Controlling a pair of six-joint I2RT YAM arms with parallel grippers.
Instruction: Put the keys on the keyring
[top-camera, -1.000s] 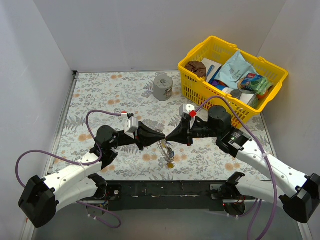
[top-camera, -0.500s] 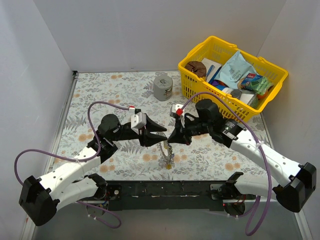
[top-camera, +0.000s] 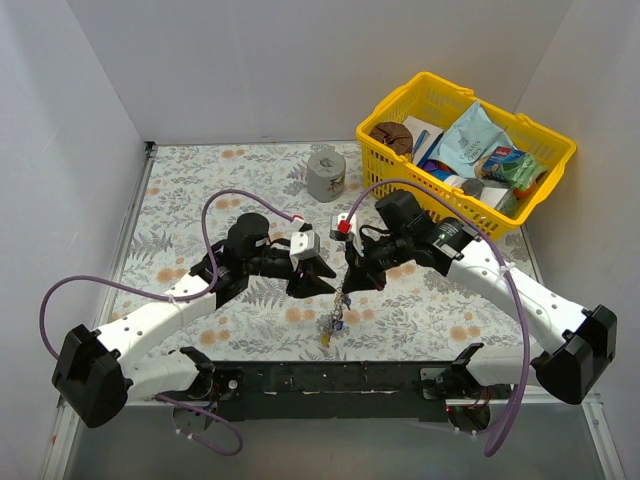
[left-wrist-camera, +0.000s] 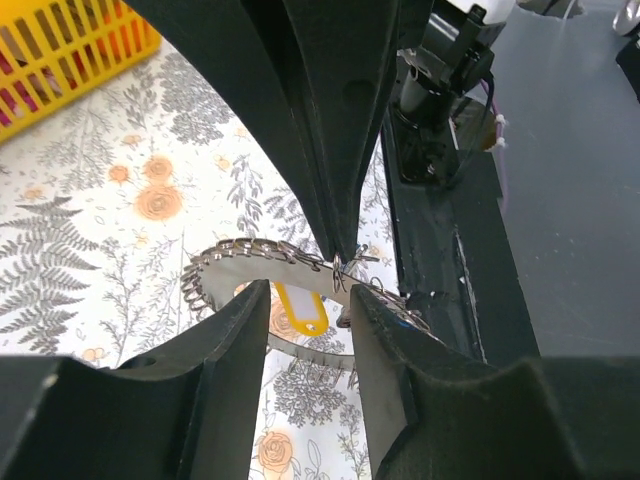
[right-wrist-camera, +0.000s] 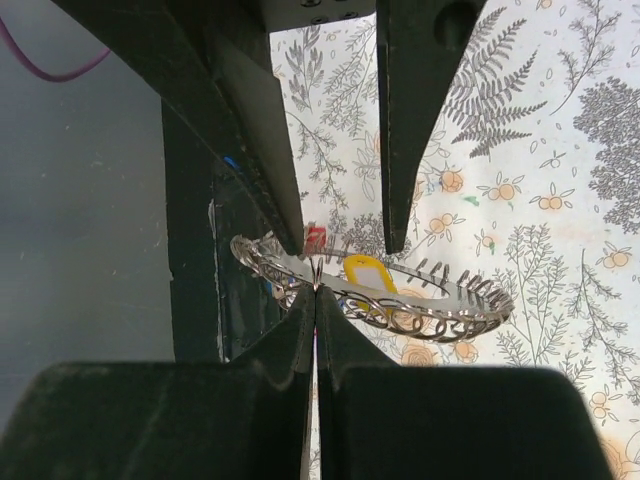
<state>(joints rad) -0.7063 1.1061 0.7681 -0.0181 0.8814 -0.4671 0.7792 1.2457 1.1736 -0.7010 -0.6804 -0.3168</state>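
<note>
In the lower middle of the top view, the right gripper (top-camera: 347, 289) is clenched on the ridged rim of the keyring (top-camera: 335, 316), which hangs from it over the floral worktop (top-camera: 200, 190). The left gripper (top-camera: 322, 284), just to its left, is released, its jaws parted astride the ring. A yellow key (right-wrist-camera: 368, 272) and a red key (right-wrist-camera: 315, 238) sit at the ring.

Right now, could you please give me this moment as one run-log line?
right gripper: shut on ridged grey metal keyring | left gripper: open, straddling ring | small yellow-headed key: at ring, beside grip
</note>
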